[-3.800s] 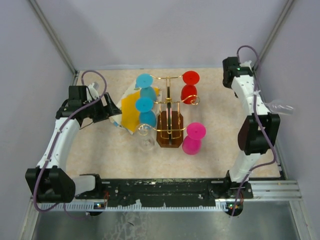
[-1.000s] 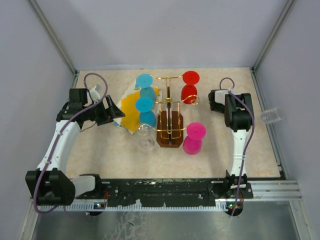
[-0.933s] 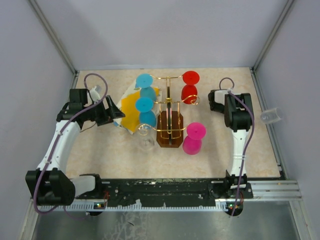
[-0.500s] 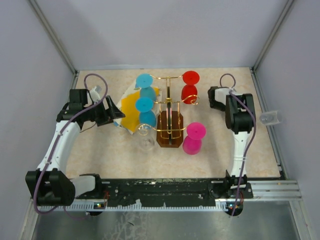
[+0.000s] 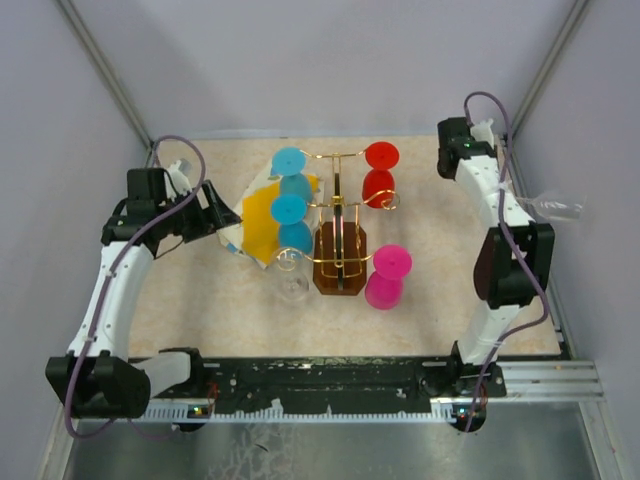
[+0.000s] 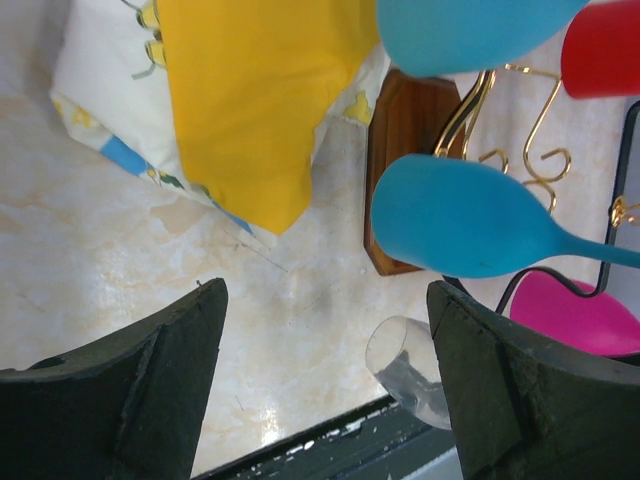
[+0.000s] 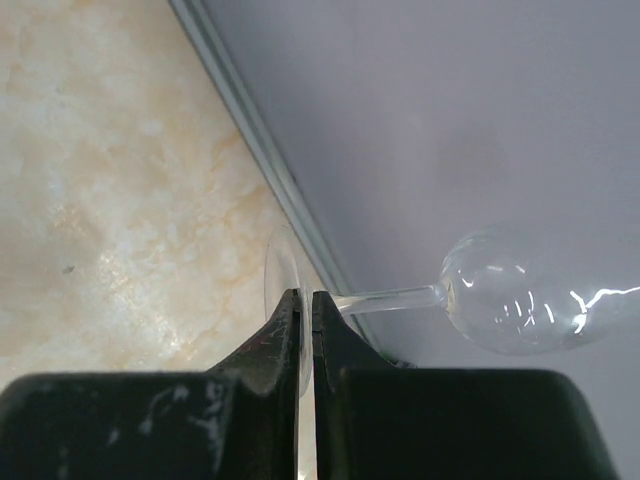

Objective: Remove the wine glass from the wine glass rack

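The right gripper (image 7: 305,300) is pinched tight on the foot of a clear wine glass (image 7: 510,300), which lies sideways by the right wall, well apart from the rack (image 5: 340,262). The left gripper (image 6: 325,290) gapes wide over the table and holds nothing, near the yellow cloth (image 6: 250,100).

White arms (image 5: 118,290) with black joints, purple cables (image 5: 178,139).

Wine glass rack (image 5: 340,240) is shiny gold wire; wine glass (image 7: 510,300) is clear.
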{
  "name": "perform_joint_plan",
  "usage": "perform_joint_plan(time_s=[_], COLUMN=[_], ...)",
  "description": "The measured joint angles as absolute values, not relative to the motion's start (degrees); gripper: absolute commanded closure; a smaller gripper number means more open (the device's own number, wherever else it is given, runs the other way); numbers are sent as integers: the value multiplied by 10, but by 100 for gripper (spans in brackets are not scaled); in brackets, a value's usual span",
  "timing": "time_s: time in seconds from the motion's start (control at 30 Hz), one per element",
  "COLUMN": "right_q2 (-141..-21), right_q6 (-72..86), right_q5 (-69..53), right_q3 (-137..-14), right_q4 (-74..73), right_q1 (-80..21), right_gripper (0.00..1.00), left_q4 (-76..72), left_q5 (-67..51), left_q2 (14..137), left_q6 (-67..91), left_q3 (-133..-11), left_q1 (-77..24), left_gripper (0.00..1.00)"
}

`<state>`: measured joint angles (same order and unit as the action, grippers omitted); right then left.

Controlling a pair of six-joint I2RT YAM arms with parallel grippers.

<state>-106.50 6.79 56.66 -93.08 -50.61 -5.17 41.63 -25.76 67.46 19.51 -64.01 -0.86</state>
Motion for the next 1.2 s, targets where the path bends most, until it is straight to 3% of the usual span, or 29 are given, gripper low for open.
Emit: perform_joint_plan(time_s=[0.33,0.57,0.8,0.97,1.2], right_q2=[-835,-762,-726,-633,-643], right_q6=[-94,-113,-100,-83,-7], right_q5=[588,455,101,-187,-466], right_q3=[-883,-1021,-1170,-1046,-1030], right_q4=[-397,-440,-479,-394,-302], right_q1=[-159,-223,-251,-254,-255], right_gripper=[100,100,100,100,100], left_q4=[420,389,362,362,358], left_q5=[-208,-248,-285,-313,-417], left_q2=[638,644,644,645,644], left_q6=[232,301,366,396,480], left_q3=[-743,-743,-773,-830,-866], left_q1=[-9,-9,-9,-9,-9], left_gripper=[15,21,21,22,22])
